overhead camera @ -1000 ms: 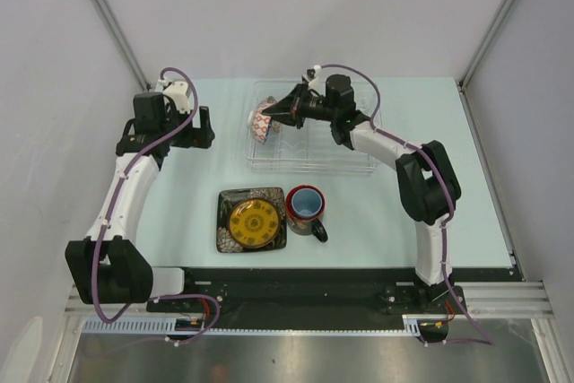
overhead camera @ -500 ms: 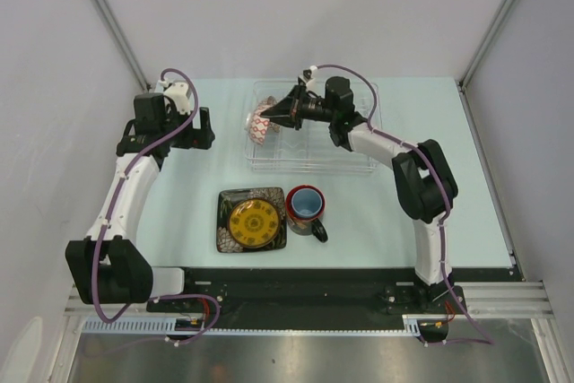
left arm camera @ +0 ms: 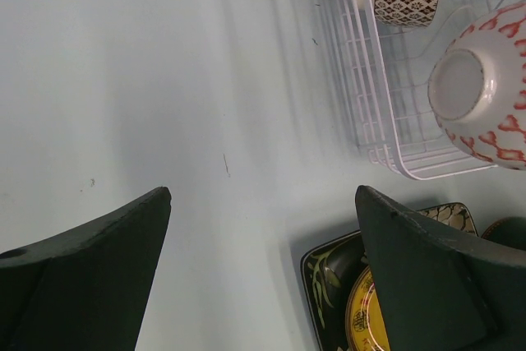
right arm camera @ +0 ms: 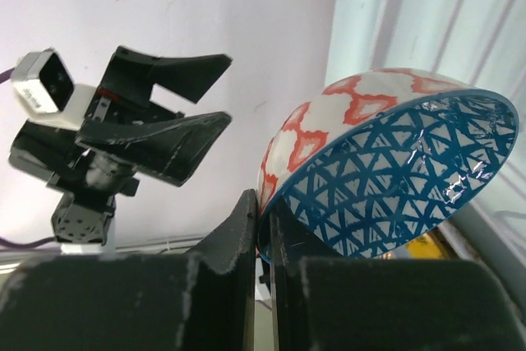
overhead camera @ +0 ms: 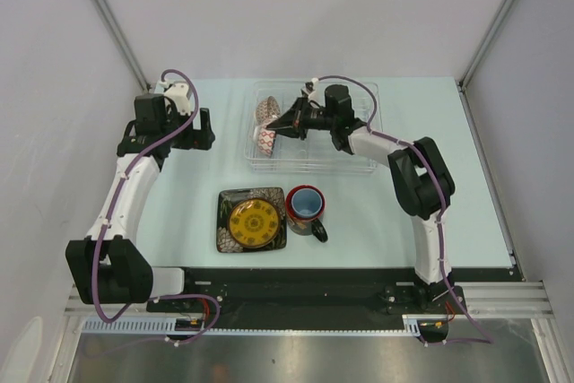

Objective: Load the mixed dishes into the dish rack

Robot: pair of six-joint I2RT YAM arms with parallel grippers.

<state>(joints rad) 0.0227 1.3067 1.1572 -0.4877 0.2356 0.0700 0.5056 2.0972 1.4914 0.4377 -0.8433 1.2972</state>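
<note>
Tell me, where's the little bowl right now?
In the top view, the bowl hangs tilted on its edge, pinched by the right gripper at the left end of the rack, just nearer than a brown-patterned cup.

bright, even overhead light, shadows faint. pale shadow bands on the table (left arm camera: 123, 80) at upper centre of the left wrist view. glossy glare on the bowl (right arm camera: 394, 178), right of the right wrist view; blurred along both wrist views' bottom edges.
</note>
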